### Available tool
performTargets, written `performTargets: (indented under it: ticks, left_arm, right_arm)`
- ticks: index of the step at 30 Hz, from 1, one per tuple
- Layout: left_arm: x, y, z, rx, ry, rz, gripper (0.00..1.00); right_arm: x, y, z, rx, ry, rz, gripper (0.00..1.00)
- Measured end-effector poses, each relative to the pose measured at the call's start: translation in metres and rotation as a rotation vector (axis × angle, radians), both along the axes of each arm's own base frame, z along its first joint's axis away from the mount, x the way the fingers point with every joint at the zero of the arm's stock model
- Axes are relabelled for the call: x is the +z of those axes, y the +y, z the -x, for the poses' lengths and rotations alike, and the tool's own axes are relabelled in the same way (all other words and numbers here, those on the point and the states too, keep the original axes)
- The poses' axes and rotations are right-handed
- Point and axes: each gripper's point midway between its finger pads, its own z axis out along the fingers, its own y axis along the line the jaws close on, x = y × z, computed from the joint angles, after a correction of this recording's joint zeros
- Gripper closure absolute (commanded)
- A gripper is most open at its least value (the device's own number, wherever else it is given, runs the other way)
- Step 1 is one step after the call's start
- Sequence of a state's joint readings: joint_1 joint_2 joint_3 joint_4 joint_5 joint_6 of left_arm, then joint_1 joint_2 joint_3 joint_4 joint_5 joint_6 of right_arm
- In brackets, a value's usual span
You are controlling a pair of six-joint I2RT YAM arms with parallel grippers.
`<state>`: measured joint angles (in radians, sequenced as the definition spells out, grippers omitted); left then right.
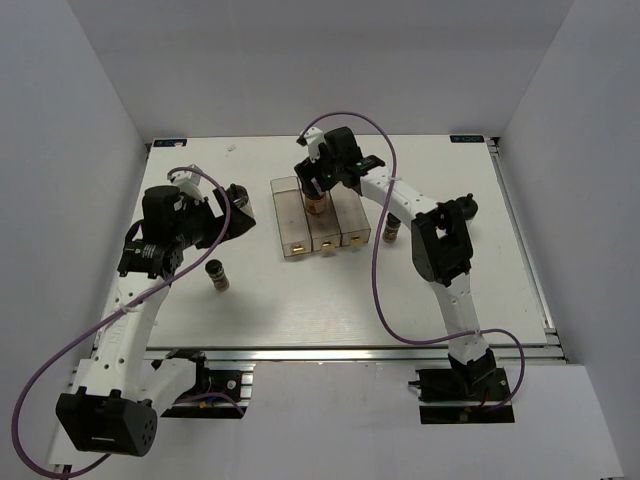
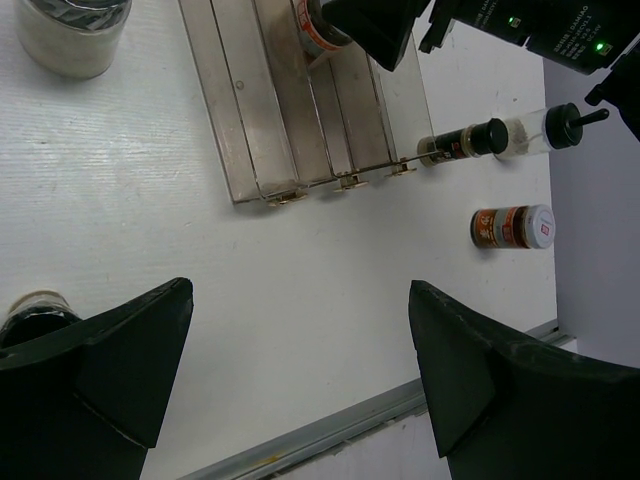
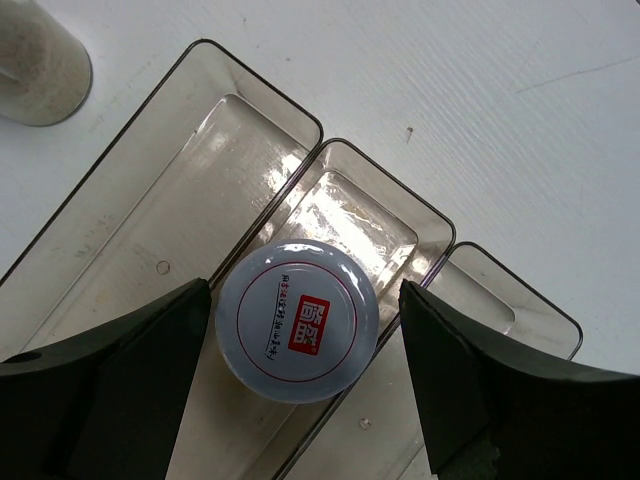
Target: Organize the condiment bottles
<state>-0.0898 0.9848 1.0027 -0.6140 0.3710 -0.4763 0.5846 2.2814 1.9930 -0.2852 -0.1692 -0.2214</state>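
Sitting in tray (image 3: 130, 220), one jar (image 3: 298, 320), five outside

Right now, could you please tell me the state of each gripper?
Left gripper: open, empty.
Right gripper: open, straddling the brown jar with a pale round lid in the clear plastic tray's middle compartment.

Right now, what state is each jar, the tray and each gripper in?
Tray: outer compartments empty where visible.
Pale-lidded jar: upright in its middle compartment, lid on.
Right gripper: open, astride that jar.
Left gripper: open, empty.
Second pale-lidded jar: upright, lid on.
Slim dark jar: upright beside the tray, capped.
White jar beside it: upright, capped.
Other white jar: upright, capped.
Black-capped jar: upright, capped.
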Motion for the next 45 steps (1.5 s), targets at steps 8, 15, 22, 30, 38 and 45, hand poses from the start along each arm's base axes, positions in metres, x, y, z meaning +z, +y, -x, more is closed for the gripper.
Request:
performTargets:
  ticks: [8, 15, 22, 30, 38, 45]
  left_arm:
    - [0.006, -0.008, 0.001, -0.02, 0.005, 0.028, 0.15]
    - [0.018, -0.085, 0.005, -0.234, -0.001, 0.039, 0.37]
    - [0.006, -0.147, -0.002, -0.369, 0.026, -0.003, 0.25]
    - [0.003, -0.212, -0.019, -0.496, 0.0, -0.039, 0.18]
    - [-0.023, -0.261, -0.021, -0.597, 0.027, -0.076, 0.11]
    - [-0.029, -0.26, -0.009, -0.616, 0.033, -0.083, 0.05]
  right_arm:
    - [0.024, -0.002, 0.008, 0.03, -0.002, -0.03, 0.18]
    - [0.163, -0.055, 0.055, 0.121, -0.103, -0.199, 0.21]
    - [0.226, -0.163, 0.107, -0.053, -0.171, -0.28, 0.38]
    - [0.162, -0.263, 0.144, -0.315, -0.015, -0.241, 0.29]
    - [0.118, -0.294, 0.198, -0.378, 0.062, -0.145, 0.15]
    - [0.042, -0.314, 0.231, -0.426, 0.221, -0.025, 0.11]
